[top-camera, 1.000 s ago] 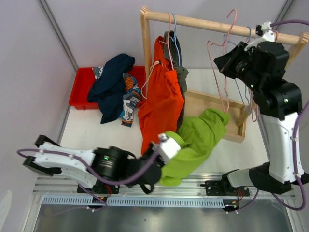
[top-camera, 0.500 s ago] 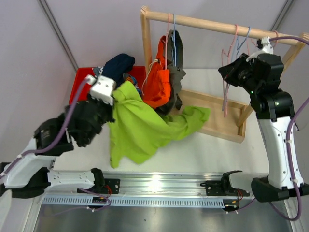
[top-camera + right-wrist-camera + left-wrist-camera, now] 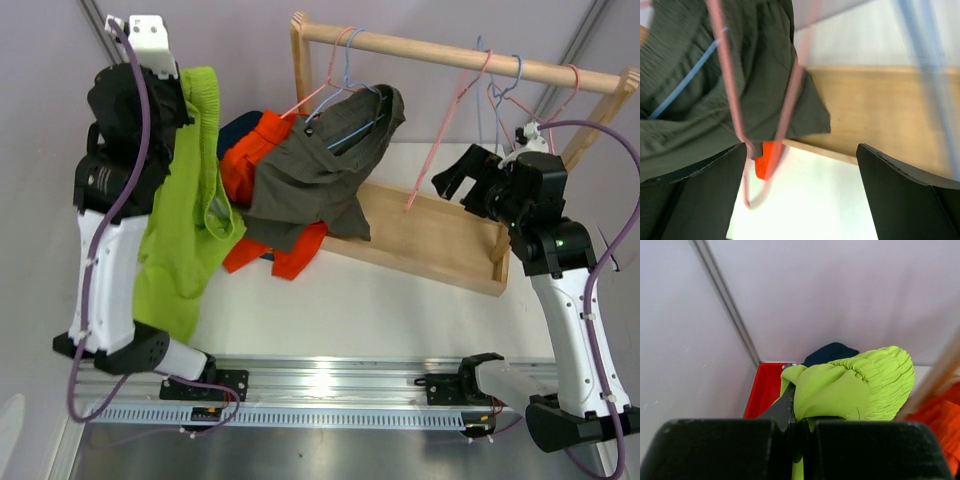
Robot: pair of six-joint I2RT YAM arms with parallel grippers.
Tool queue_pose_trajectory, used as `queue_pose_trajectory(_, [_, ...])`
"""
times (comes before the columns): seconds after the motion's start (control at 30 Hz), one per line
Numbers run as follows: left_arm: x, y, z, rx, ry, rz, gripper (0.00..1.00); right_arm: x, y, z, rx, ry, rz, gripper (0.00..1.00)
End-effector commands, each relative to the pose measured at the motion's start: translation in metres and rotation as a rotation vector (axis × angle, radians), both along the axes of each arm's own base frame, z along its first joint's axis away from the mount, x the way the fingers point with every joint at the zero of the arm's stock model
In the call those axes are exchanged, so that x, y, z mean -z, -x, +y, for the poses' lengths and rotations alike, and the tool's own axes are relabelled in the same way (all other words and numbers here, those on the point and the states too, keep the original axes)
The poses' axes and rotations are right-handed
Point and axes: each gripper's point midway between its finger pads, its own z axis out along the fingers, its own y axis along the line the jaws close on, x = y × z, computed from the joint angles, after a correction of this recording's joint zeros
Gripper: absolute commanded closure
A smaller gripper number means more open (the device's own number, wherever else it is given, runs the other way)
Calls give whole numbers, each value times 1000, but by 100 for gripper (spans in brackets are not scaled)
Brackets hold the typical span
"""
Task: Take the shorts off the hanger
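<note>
White table (image 3: pixel 400 300); lime green shorts (image 3: pixel 185 230) in left end effector (image 3: pixel 799 425)

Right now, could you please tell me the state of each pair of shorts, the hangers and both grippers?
Lime green fabric shorts: off the rack, dangling from the left gripper.
Left gripper: shut on them.
Olive-grey fabric shorts: on a blue wire hanger, tilted.
Bright orange fabric shorts: hanging, partly under the grey pair.
Pink wire hanger: empty, not gripped.
Right gripper: open, empty.

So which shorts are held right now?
The lime green fabric shorts, clamped in the left fingers; the grey shorts and orange shorts hang at the wooden rack.
</note>
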Motion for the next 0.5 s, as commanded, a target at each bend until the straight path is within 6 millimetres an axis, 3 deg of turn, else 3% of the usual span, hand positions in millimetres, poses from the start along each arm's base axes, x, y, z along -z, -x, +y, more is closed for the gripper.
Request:
queue_pose_trajectory(0.0, [-46,-19,10,46,136,-154,100,6,6,0,-17,10,-17,1])
queue_pose_trajectory(0.03, [-46,-29,10,45,151,-159,100,8,9,-2,-17,17,-18,1])
queue_pose_trajectory(0.07, [-63,-30,16,39,150,-213,100,11,10,-2,-19,18,-16,1])
queue_pose_trajectory(0.1, [-52,-54,14,31,121,-184,100,20,11,-2,-24,22,1,1])
queue_pose_trajectory(0.17, [-57,-75,24,10,107,-211,100,26,14,-3,-25,23,4,1])
queue_pose_trajectory(0.2, [-73,-75,28,10,112,-263,100,29,15,-1,-33,19,4,1])
queue_pose_trajectory(0.23, [-67,-91,32,-2,122,-260,100,41,16,0,-39,19,27,1])
queue_pose_trajectory(0.4, [-95,-102,78,-105,201,-421,100,58,25,4,-71,11,39,1])
queue_pose_trajectory(0.47, [-105,-101,82,-117,201,-470,100,64,27,4,-76,14,39,1])
